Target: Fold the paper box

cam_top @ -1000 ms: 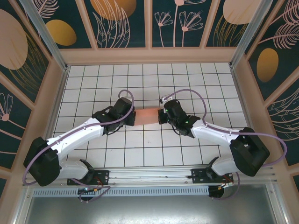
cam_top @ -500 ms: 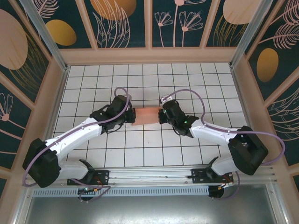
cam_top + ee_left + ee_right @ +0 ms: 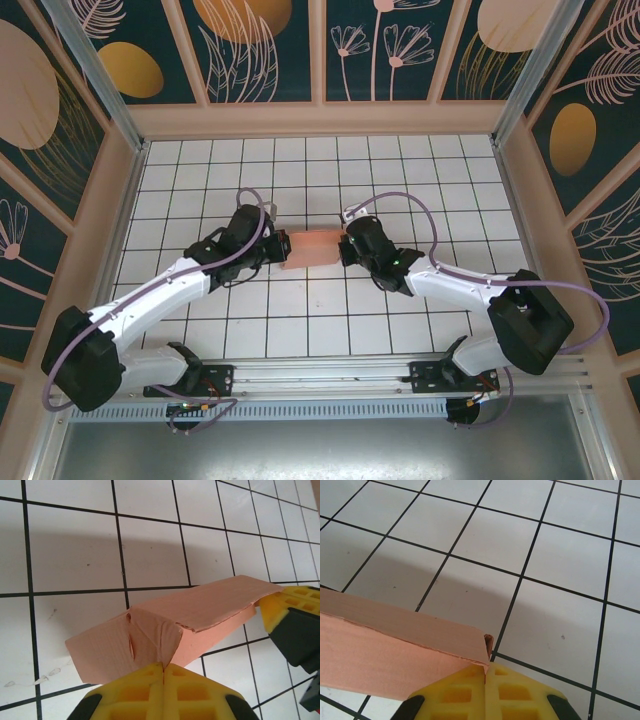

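Observation:
The salmon-pink paper box (image 3: 315, 246) is held up as a small oblong above the white tiled floor, between my two grippers. My left gripper (image 3: 281, 248) is shut, its yellow tips (image 3: 164, 666) against the creased end flap of the paper box (image 3: 210, 605). The flap is dented inward, with an open slit beside it. My right gripper (image 3: 345, 246) is shut too, its tips (image 3: 486, 666) touching the opposite end corner of the box (image 3: 385, 645). The right gripper's yellow fingers (image 3: 287, 611) show at the box's far end in the left wrist view. The box's top panel has a rough loose edge.
White floor tiles with black lines (image 3: 320, 320) spread around the box on all sides. Wooden-framed patterned walls (image 3: 320, 118) enclose the back and both sides. Both arms' purple cables (image 3: 400, 200) loop above the wrists.
My left arm has drawn its wrist a little to the left and back, so more of the box's left end shows. The right arm has barely moved. Both grippers stayed shut.

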